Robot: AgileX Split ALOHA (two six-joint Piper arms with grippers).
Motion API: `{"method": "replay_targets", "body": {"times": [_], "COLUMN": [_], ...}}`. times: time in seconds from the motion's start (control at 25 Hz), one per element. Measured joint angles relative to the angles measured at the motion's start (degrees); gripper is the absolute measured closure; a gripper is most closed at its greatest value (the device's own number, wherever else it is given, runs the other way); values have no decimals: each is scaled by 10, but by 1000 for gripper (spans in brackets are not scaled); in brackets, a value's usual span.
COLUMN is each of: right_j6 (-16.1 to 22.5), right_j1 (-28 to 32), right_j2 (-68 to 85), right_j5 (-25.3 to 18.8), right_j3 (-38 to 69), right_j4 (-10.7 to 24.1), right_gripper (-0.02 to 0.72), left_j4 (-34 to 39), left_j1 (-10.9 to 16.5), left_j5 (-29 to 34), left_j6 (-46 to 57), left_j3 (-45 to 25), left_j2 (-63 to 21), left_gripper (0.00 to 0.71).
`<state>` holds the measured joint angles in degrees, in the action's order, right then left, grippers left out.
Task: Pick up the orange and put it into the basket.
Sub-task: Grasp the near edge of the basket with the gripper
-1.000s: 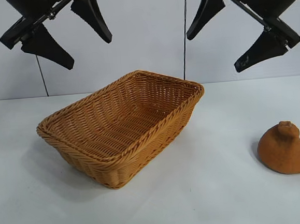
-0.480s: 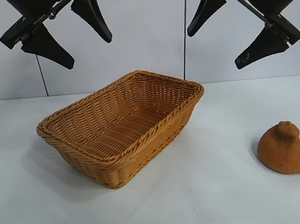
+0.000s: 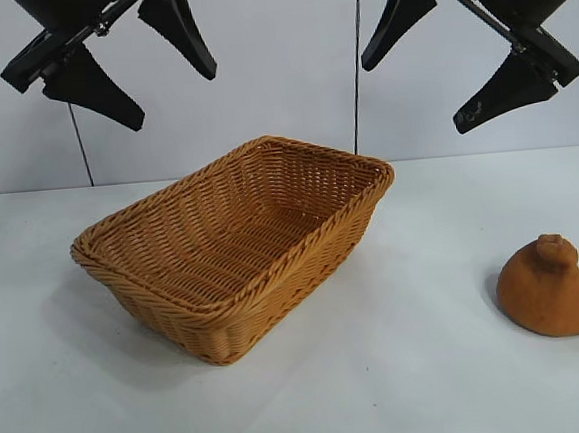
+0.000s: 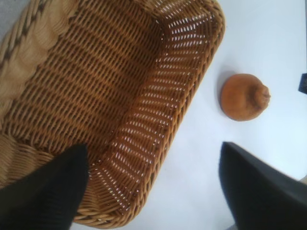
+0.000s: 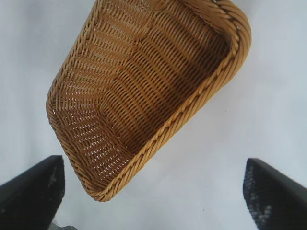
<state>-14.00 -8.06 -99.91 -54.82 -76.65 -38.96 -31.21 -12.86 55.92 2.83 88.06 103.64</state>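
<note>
The orange [image 3: 549,287], orange-brown and cone-shaped with a knobby top, sits on the white table at the right; it also shows in the left wrist view [image 4: 244,96]. The empty woven wicker basket [image 3: 175,286] stands at the table's middle, left of the orange, and shows in both wrist views [image 4: 211,43] [image 5: 240,33]. My left gripper [image 3: 153,72] hangs open high above the basket's left end. My right gripper [image 3: 429,80] hangs open high above the table between basket and orange. Both are empty.
The white table [image 3: 402,368] spreads around the basket and the orange. A pale wall [image 3: 278,67] with two vertical seams stands behind.
The right gripper has shifted very slightly upward compared with one second ago. The left gripper, basket and orange have not moved.
</note>
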Motion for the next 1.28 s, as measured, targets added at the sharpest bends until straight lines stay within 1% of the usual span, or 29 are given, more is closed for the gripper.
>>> {"method": "replay_targets", "body": {"times": [0.12, 0.2, 0.24, 0.32, 0.4, 0.48, 0.6, 0.68, 0.84, 0.92, 1.0, 1.28], "right_j6": [0, 0, 0, 0, 0, 0, 0, 0, 0, 0, -1, -1], "right_j1": [0, 0, 0, 0, 0, 0, 0, 0, 0, 0, 0, 0], "right_j2": [0, 0, 0, 0, 0, 0, 0, 0, 0, 0, 0, 0], "right_j5": [0, 0, 0, 0, 0, 0, 0, -2, -10, -11, -11, -11], "right_j3": [0, 0, 0, 0, 0, 0, 0, 0, 0, 0, 0, 0], "right_j4": [0, 2, 3, 3, 3, 3, 4, 4, 4, 4, 4, 4], "right_gripper": [10, 10, 10, 10, 10, 10, 10, 10, 10, 10, 10, 10], "left_j4": [7, 23, 32, 51, 76, 113, 168, 195, 234, 246, 251, 252], "left_j1": [45, 65, 69, 69, 59, 48, 21, -8, -60, -67, -67, -67], "left_j5": [33, 49, 57, 61, 53, 31, -4, -27, -99, -120, -126, -134], "left_j6": [3, 16, 30, 69, 128, 216, 335, 401, 513, 552, 569, 574], "left_j3": [0, 0, 0, -6, -30, -67, -129, -162, -191, -194, -194, -194], "left_j2": [-20, -36, -44, -61, -82, -101, -120, -121, -120, -115, -102, -10], "left_gripper": [171, 171, 171, 171, 171, 171, 171, 171, 171, 171, 171, 171]}}
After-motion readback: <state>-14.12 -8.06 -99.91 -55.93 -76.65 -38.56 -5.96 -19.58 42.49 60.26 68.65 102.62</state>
